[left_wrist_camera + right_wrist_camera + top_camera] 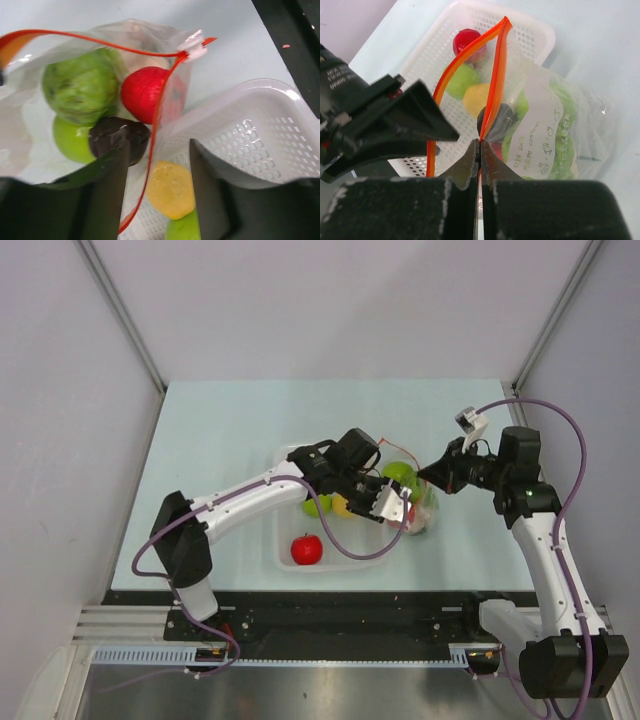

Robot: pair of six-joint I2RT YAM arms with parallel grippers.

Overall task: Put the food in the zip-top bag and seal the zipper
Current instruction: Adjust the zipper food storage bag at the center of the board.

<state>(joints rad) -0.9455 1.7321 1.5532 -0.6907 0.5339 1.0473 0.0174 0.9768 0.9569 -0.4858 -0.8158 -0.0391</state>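
The clear zip-top bag (30, 125) lies open at the basket's right end (420, 508). In it are a pale green cabbage (80, 87), a red fruit (145, 92), a green fruit (70, 142) and the dark lump (120, 140). My left gripper (157, 150) is open and empty, its fingers either side of the red zipper (160, 115) at the bag's mouth. A lemon (170, 190) and a green fruit (182, 227) lie below it in the basket. My right gripper (480, 144) is shut on the zipper (492, 65) and holds the mouth up. It also shows in the top view (430, 478).
The white perforated basket (285, 540) sits mid-table and holds another red fruit (306, 549). A white slider (192, 47) sits at the zipper's far end. The left gripper (390, 505) hangs over the basket's right end, close to the right gripper.
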